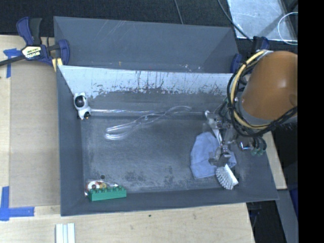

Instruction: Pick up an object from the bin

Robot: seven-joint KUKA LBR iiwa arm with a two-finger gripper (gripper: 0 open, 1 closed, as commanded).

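I judge the risk is a poor bite. My pincer (221, 158) sits at the right edge of the crumpled blue cloth (202, 156), with the white brush (227, 176) just beside it, so I may catch only a loose fold that slips free, or snag both. They lie near the front right corner of the bin (152, 201). My arm reaches in from the right, wrist pointing down. I cannot tell whether my pincer is open or closed.

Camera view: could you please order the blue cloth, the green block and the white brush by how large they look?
blue cloth: largest
green block: next
white brush: smallest, though close to the block
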